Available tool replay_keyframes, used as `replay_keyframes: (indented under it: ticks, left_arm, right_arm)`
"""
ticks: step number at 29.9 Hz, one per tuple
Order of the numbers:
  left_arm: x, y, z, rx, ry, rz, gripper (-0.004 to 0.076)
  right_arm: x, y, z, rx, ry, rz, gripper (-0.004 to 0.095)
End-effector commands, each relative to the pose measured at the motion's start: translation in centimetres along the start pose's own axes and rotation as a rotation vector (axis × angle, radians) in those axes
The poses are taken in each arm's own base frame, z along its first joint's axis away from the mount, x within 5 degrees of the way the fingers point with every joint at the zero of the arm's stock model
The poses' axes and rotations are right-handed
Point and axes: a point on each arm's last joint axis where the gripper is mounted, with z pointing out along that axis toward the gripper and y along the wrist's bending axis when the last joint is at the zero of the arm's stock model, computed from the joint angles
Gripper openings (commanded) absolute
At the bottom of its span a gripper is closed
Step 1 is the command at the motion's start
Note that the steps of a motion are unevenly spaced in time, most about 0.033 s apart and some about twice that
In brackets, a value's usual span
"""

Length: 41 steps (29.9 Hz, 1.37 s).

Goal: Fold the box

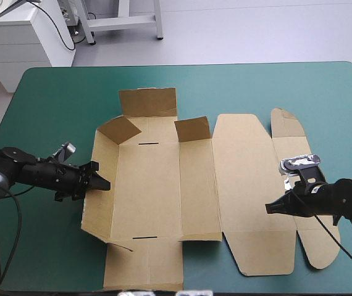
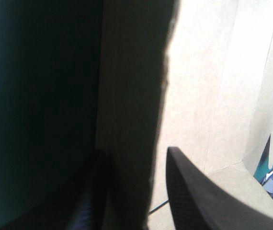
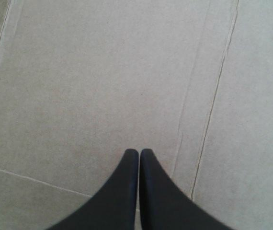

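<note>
We see the box [image 1: 163, 191] lying opened out on the teal-green tabletop [image 1: 58, 98], most of its brown board flat, between the two grippers. The left gripper [image 1: 99, 176] sits at the box's left wall [image 1: 100, 206], which is tilted up off the cover. Its black fingers [image 2: 194, 191] stand a narrow way apart with the wall's edge running between them. We cannot tell whether either finger touches the board. Ahead of this gripper lies the flat floor panel. Off to its side, towards the far end of the box, two small corner flaps [image 1: 192, 128] stand raised.

The right gripper [image 1: 268, 209] hangs low over the flat lid panel [image 1: 244, 179], its fingers pressed together into one point, holding nothing. Only bare board with crease lines lies ahead of and under it. The two grippers are well apart.
</note>
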Motion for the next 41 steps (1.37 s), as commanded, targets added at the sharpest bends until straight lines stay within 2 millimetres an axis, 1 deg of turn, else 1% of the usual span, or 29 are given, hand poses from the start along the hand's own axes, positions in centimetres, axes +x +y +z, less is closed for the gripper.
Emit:
replay_keyframes:
  ticks: [1,5,7,9,12,17,19,22,24,27,28,29,31,36,37,39,41]
  left_arm:
    - [0.8,-1.8,-0.6,0.076,0.063,0.033,0.0249]
    - [1.5,-2.3,0.5,0.005,0.145,0.106,0.0245]
    - [1.9,-2.7,1.1,-0.019,0.182,0.141,0.0222]
    - [2.3,-3.2,1.7,-0.032,0.215,0.174,0.0157]
    - [2.3,-3.7,2.0,-0.022,0.221,0.174,-0.0011]
    - [2.0,-3.5,1.8,-0.054,0.179,0.151,-0.0008]
    - [1.8,-3.3,1.6,-0.104,0.177,0.168,-0.0008]
    - [0.9,-3.3,0.2,-0.246,0.177,0.197,-0.0008]
    - [-0.1,-3.8,-1.4,-0.360,0.170,0.247,-0.0008]
    - [-1.4,-5.6,-3.3,-0.510,0.116,0.376,-0.0008]
    - [-1.7,-6.2,-3.6,-0.552,0.108,0.420,-0.0008]
    - [-1.9,-7.3,-3.8,-0.589,0.095,0.479,-0.0008]
    - [-2.2,-8.7,-3.9,-0.653,0.088,0.584,-0.0008]
    - [-2.7,-13.3,-3.2,-0.886,0.066,0.871,-0.0008]
    - [-2.8,-13.9,-3.1,-0.942,0.065,0.925,-0.0008]
    - [-2.7,-15.6,-2.4,-1.037,0.071,1.070,-0.0008]
    - [-2.6,-17.2,-1.5,-1.089,0.039,1.182,-0.0008]
  right_arm:
    - [-0.8,0.0,-1.0,0.009,-0.071,-0.002,-0.0002]
    - [-0.8,0.0,-1.0,0.009,-0.071,-0.002,-0.0002]
    - [-0.8,0.0,-1.0,0.009,-0.071,-0.002,-0.0002]
    - [-0.8,0.0,-1.0,0.009,-0.071,-0.002,-0.0002]
    - [-0.8,0.0,-1.0,0.009,-0.071,-0.002,-0.0002]
    - [-0.7,0.0,-1.0,0.007,-0.067,-0.002,-0.0002]
    - [-0.7,0.0,-1.0,0.007,-0.067,-0.002,-0.0002]
    - [-0.7,0.1,-1.0,0.002,-0.069,0.003,-0.0002]
    - [-0.8,0.1,-1.0,-0.003,-0.070,0.004,-0.0002]
    - [-0.8,0.2,-1.0,-0.014,-0.077,0.001,-0.0002]
    - [-0.8,0.2,-1.0,-0.016,-0.077,0.002,-0.0002]
    - [-0.8,0.2,-1.0,-0.016,-0.077,0.002,-0.0002]
    - [-0.8,0.2,-1.0,-0.017,-0.073,0.003,-0.0002]
    - [-0.8,0.2,-0.9,-0.019,-0.065,0.008,-0.0002]
    - [-0.8,0.2,-0.9,-0.019,-0.065,0.008,-0.0002]
    - [-0.8,0.2,-0.9,-0.019,-0.065,0.008,-0.0002]
    - [-0.8,0.2,-0.9,-0.019,-0.065,0.008,-0.0002]
